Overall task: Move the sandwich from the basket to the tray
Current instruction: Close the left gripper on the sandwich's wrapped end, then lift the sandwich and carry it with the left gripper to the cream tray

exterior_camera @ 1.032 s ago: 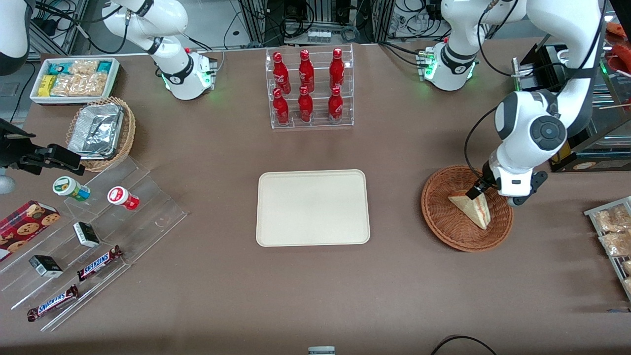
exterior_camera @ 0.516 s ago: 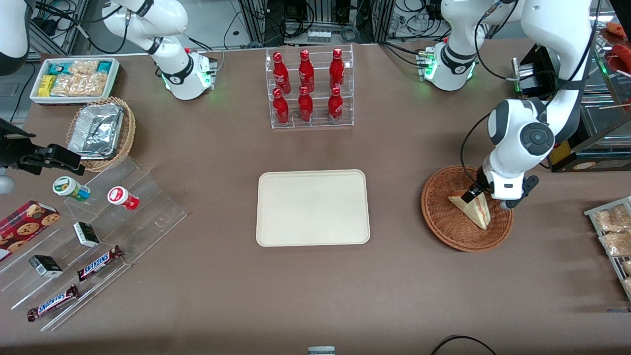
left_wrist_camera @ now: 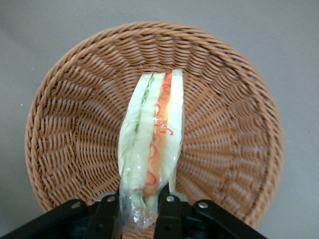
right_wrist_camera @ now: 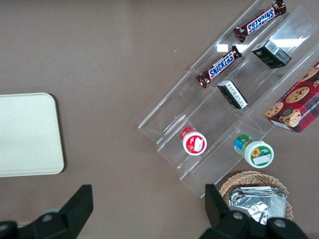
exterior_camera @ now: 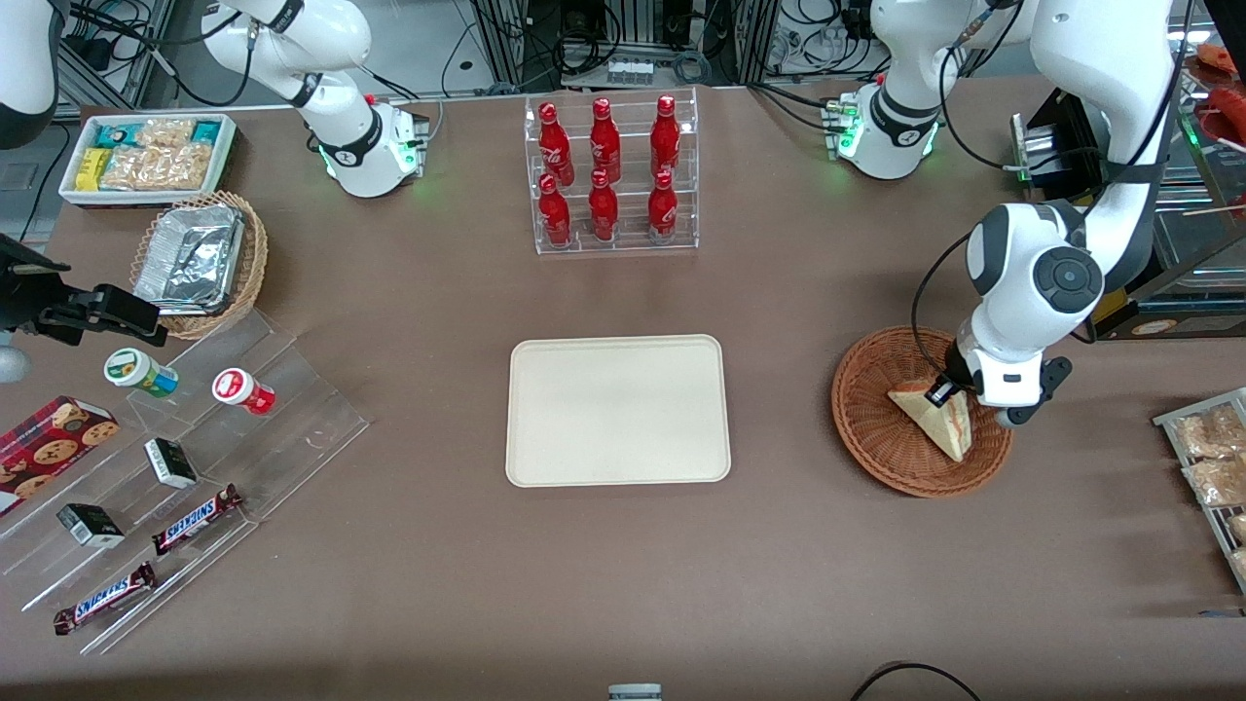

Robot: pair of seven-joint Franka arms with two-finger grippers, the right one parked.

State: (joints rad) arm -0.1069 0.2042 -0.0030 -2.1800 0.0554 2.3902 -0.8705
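The sandwich (left_wrist_camera: 152, 144) lies in the basket (left_wrist_camera: 65, 139) on its edge, filling side up, wrapped in clear film. Its near end sits between the two fingers (left_wrist_camera: 106, 215) of the gripper (left_wrist_camera: 137, 214), which press against the wrapper on either side, so the jaws are closed on it. In the front view the gripper (exterior_camera: 940, 393) is down inside the basket (exterior_camera: 876, 428), at the sandwich's (exterior_camera: 934, 421) end farther from the camera. The tray (exterior_camera: 617, 410) lies well apart from the basket, toward the parked arm's end.
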